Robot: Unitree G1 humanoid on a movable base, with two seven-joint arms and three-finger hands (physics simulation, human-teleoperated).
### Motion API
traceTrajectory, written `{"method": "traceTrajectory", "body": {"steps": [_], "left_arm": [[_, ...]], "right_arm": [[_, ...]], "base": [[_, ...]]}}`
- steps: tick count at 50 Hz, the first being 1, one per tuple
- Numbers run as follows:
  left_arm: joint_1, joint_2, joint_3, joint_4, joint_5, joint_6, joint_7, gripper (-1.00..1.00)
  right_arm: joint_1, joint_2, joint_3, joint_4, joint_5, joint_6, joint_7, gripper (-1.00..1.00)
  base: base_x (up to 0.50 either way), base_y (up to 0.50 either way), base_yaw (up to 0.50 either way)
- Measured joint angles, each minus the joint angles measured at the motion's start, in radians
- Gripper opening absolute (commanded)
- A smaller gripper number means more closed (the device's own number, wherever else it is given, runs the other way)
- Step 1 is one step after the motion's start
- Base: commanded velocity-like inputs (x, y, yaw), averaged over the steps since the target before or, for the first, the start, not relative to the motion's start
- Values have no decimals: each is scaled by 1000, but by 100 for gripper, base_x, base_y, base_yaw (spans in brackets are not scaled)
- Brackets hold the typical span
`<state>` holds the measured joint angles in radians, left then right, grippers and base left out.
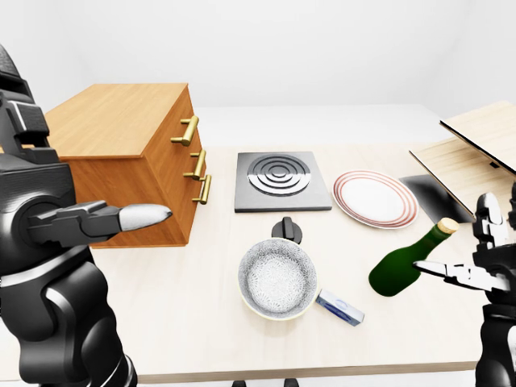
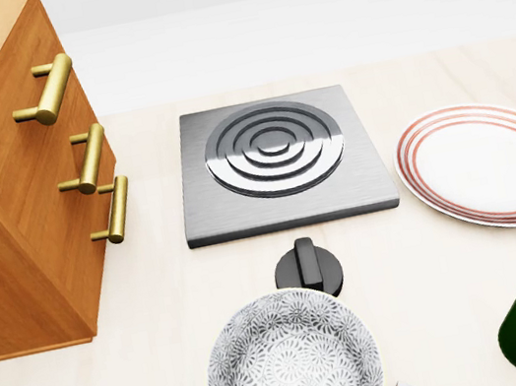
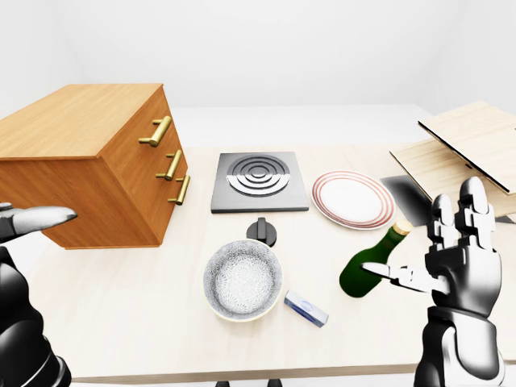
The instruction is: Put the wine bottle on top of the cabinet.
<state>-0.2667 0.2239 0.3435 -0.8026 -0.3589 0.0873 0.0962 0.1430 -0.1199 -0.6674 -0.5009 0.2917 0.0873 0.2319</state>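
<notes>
The wine bottle (image 3: 367,268) is found lying tilted on the table (image 3: 161,322), its green body low and its capped neck raised toward the upper right of the right-eye view, between the patterned bowl (image 3: 242,280) and the right hand (image 3: 439,270). The right hand is held just beside the bottle with its fingers (image 3: 472,211) spread and upright and one finger extended toward the glass; nothing is gripped, and whether the fingertip touches the bottle cannot be told from these views. This posture is judged to be an approach for a side grasp around the body, the widest and steadiest part. The left hand (image 1: 121,218) is held out level near the lower corner of the cabinet (image 1: 133,157), one finger extended toward the right and the others upright, holding nothing; it appears to be kept clear of the work. The cabinet stands at the left of the table, well apart from the bottle, with its flat wooden top bare. Between them lie the hotplate (image 1: 278,179), a black knob (image 1: 287,230), the bowl and a small blue packet (image 1: 339,307), with a striped plate (image 1: 375,198) above the bottle. The task is judged to be at its start: the bottle is not yet lifted.
</notes>
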Motion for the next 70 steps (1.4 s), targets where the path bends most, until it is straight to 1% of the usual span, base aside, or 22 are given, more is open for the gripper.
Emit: {"method": "traceTrajectory", "body": {"steps": [25, 48, 70], "left_arm": [[7, -5, -3, 14, 9, 0, -7, 100], [9, -9, -11, 30, 20, 0, -12, 100], [16, -15, -15, 42, 28, 0, -18, 100]], "right_arm": [[-23, -40, 26, 167, 30, 0, -14, 100], [-68, -89, 72, 342, 52, 0, -32, 100], [-106, -125, 106, 448, 65, 0, -43, 100]], "base": [[0, 0, 0], [0, 0, 0], [0, 0, 0]]}}
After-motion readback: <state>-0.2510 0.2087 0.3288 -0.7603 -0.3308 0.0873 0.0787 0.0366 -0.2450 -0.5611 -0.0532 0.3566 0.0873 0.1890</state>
